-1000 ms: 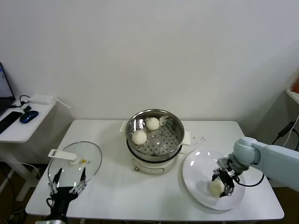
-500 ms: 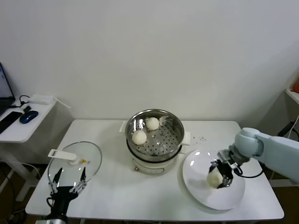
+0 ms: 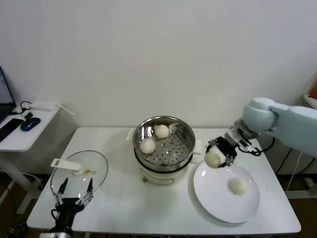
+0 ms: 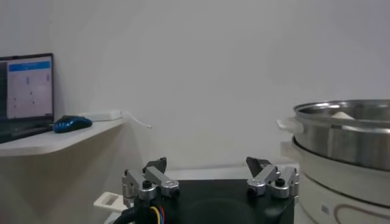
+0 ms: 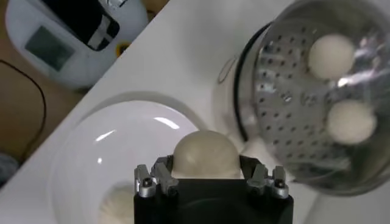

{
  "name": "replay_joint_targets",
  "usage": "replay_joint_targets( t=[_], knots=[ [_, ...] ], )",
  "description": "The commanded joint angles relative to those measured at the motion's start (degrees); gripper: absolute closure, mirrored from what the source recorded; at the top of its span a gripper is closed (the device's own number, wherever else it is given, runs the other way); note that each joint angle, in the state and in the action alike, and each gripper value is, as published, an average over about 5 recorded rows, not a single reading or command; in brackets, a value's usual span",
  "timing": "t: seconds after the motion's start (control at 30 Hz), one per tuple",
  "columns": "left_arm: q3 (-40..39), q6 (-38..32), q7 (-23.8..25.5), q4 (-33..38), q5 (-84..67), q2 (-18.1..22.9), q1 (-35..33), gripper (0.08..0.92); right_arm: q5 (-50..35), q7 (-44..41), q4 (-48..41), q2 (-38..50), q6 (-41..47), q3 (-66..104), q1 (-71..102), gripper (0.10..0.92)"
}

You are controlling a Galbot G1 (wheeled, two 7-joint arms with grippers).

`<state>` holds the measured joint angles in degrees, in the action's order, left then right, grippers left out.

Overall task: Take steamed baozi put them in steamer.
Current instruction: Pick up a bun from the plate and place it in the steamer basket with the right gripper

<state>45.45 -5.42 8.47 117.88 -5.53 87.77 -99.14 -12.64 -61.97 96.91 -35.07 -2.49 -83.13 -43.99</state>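
- The right gripper [image 3: 216, 155], a black two-finger claw on a pale grey arm, hangs in the air between the round shiny stainless-steel steamer [image 3: 184, 130] and the flat white round plate [image 3: 218, 196], above the plate's rim nearest the steamer.
- Its jaws stand partly open and are clamped on one small cream-white steamed bun [image 3: 213, 158]; the right wrist view shows that bun [image 5: 204, 154] pressed between the two fingers [image 5: 159, 178], clear of the plate below it.
- A second cream-white bun [image 3: 238, 185] lies on the plate, apart from the claw.
- Two more cream-white buns sit on the steamer's perforated bottom: one [image 3: 161, 131] towards the back wall, one [image 3: 147, 146] on the robot's left side of the basket.
- The steamer sits on a white electric cooker base [image 3: 157, 176] in the middle of the white table [image 3: 124, 198].
- The left gripper [image 3: 73, 194] is parked in the air at the table's front left edge, just before the round glass lid with a white handle [image 3: 81, 171]; its fingers are spread apart and hold nothing.
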Motion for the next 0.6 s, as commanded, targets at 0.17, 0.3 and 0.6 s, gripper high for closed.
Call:
replay_joint_targets(
  t=[0.17,0.3,0.6],
  knots=[
    [-0.5,-0.1,0.1,-0.6,0.7,-1.8,0.3,0.177,7.3,-0.1,0.8,-15.0,-10.1,2.4,-8.3,0.319],
    [-0.5,-0.1,0.1,-0.5,1.4,-2.0,0.4,0.177,14.9,-0.2,-2.2,-19.6,-12.4,5.3,-4.1,0.319],
    [0.0,-0.7,0.0,-0.8,1.8,-2.1,-0.8,0.177,29.6,-0.1,-7.1,-27.3,-17.7,9.7,6.3,0.314]
  ],
)
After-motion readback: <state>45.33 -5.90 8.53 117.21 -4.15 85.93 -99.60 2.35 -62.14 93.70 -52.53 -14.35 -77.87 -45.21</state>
